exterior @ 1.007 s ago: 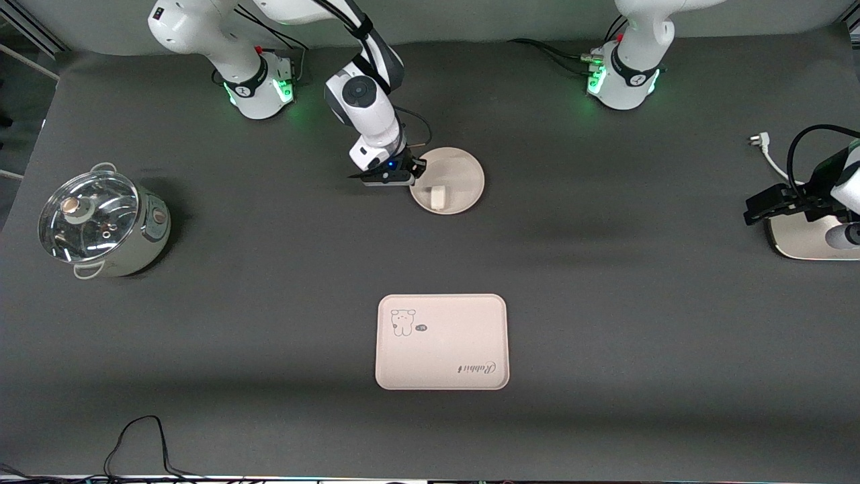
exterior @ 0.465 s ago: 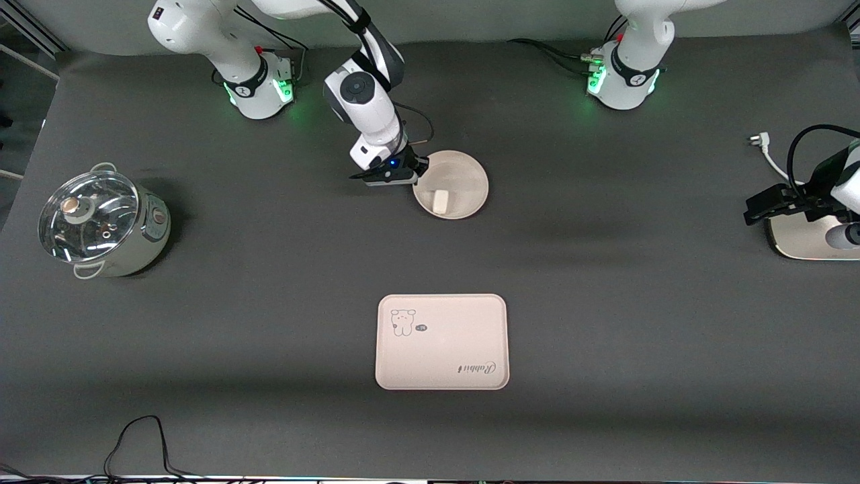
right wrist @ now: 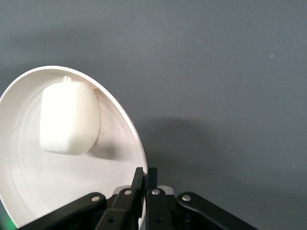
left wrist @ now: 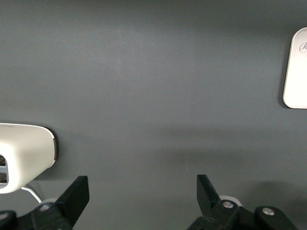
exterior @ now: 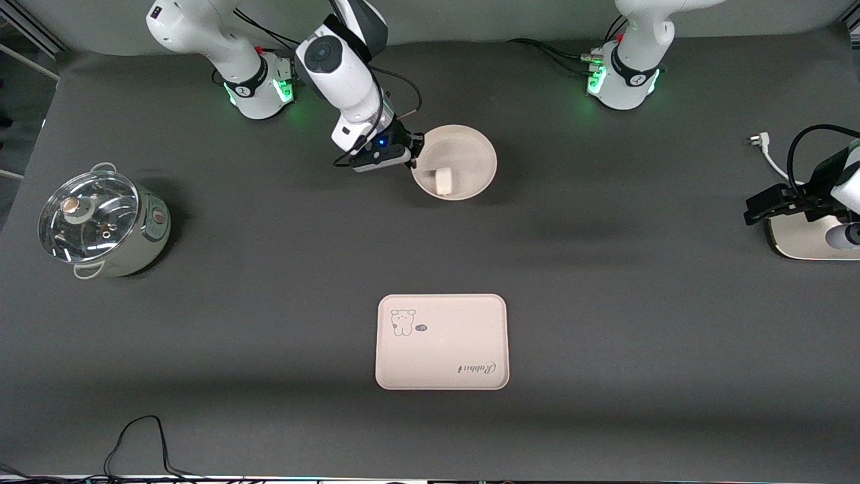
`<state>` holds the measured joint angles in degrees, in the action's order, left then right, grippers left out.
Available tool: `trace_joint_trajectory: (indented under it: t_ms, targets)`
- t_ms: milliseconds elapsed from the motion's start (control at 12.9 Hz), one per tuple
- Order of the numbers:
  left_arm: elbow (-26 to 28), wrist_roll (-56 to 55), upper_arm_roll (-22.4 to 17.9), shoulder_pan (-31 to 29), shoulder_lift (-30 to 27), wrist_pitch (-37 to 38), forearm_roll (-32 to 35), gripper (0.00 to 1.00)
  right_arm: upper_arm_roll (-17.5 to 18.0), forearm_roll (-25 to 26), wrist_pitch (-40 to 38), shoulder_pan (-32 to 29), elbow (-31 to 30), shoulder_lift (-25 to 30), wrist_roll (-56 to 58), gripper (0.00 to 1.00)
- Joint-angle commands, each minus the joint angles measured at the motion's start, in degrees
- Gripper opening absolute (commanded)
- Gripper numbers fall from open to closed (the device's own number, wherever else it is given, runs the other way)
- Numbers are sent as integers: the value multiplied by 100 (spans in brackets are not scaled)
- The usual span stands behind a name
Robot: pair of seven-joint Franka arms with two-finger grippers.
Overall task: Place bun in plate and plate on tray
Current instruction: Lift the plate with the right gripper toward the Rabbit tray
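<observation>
On the dark counter, your tray lies nearest. Farther off, the right end effector pinches the stiff, light plate by its rim; the soft bun could slide. The left end effector waits, wide.

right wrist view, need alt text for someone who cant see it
The right pincer is shut on the rim of the round cream plate, which is held above the dark grey table. The white bun lies in the plate against its rim. The plate's shadow falls on the table beside it.
</observation>
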<state>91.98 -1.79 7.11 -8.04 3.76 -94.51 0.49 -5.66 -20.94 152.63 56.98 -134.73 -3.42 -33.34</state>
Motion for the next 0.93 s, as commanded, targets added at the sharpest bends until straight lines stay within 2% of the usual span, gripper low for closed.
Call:
trace_joint_trajectory:
  t_ms: [0,310,697,852]
  targets:
    - [92,56,-26,13,-113,-15,-5,100,4,-147,-41,-475,559,-464,599,0]
    - [92,56,-26,4,-113,-6,-5,100,4,-147,-232,-1081,2253,-1746,645,0]
    - [92,56,-26,4,-113,-6,-5,100,-5,-68,-1997,-1925,5600,-3522,732,0]
    - [92,56,-26,4,-104,-6,-5,100,-5,-68,-2465,-2198,6586,-4111,759,0]
